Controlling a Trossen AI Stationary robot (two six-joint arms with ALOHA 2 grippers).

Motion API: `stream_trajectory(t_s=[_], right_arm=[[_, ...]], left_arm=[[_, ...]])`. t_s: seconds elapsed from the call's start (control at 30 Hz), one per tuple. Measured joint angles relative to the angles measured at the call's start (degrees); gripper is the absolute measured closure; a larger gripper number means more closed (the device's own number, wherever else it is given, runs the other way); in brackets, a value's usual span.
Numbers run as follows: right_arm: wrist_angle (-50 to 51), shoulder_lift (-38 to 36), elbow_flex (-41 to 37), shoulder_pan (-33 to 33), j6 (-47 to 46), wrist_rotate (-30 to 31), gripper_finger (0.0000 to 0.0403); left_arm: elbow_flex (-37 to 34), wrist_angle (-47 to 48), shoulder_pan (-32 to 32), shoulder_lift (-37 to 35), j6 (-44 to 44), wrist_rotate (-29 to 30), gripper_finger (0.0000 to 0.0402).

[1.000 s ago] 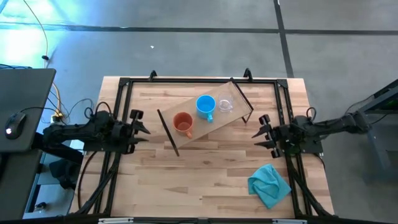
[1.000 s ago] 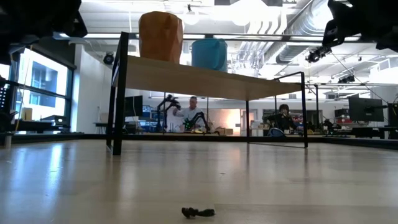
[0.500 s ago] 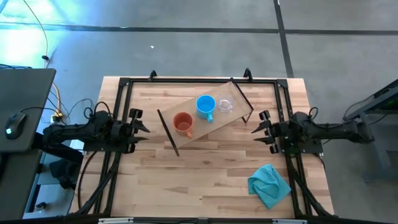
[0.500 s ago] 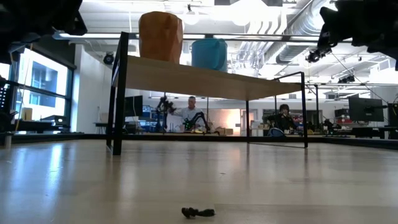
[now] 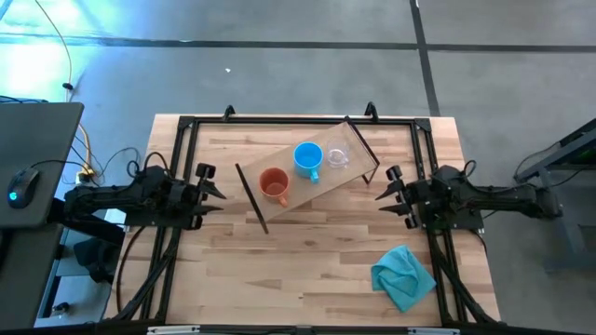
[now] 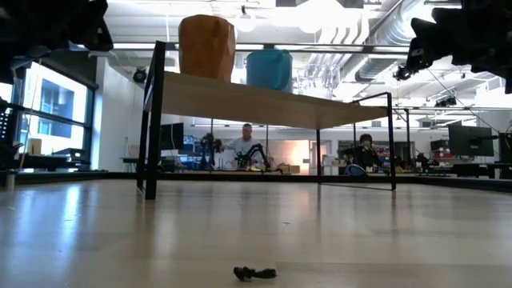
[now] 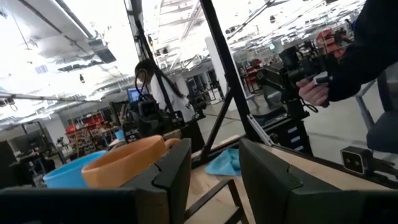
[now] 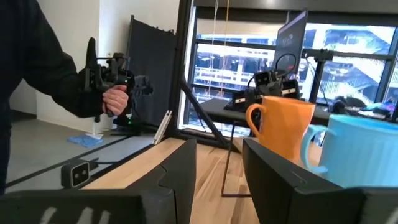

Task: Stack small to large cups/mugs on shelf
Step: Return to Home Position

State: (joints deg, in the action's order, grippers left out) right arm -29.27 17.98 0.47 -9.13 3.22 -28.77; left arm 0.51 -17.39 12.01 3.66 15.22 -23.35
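Okay, left gripper (image 5: 216, 191) sits at the bench's left edge, well clear of the shelf. Its fingers are spread with nothing between them.

The shelf (image 5: 296, 197) stands mid-bench, toward the back edge, skewed against the bench edges. All three vessels stand upright in a row on its board:
- orange-brown mug (image 5: 273, 184) toward the left end
- blue mug (image 5: 308, 158) in the middle
- clear cup (image 5: 337, 155) just beside the blue mug, toward the right end

The low view shows the orange-brown and blue mugs on the top board, but the clear cup can't be made out there.

Right gripper (image 5: 384, 193) is at the bench's right edge, near the shelf's right end frame and apart from it. Its fingers are spread and empty.

A teal cloth (image 5: 403, 276) lies crumpled near the bench's front-right corner.
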Motion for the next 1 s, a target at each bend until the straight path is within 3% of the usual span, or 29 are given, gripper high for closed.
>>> stream_trajectory(t_s=[0.73, 1.0], right_arm=[[5.5, 0.0, 0.0, 0.0, -0.7, 0.5, 0.0279], [-1.9, 0.0, 0.0, 0.0, 5.4, -1.2, 0.0279]], left_arm=[[0.0, 5.3, 0.0, 0.0, -3.1, 0.0, 0.0277], [0.0, 5.1, 0.0, 0.0, -3.1, 0.0, 0.0277]])
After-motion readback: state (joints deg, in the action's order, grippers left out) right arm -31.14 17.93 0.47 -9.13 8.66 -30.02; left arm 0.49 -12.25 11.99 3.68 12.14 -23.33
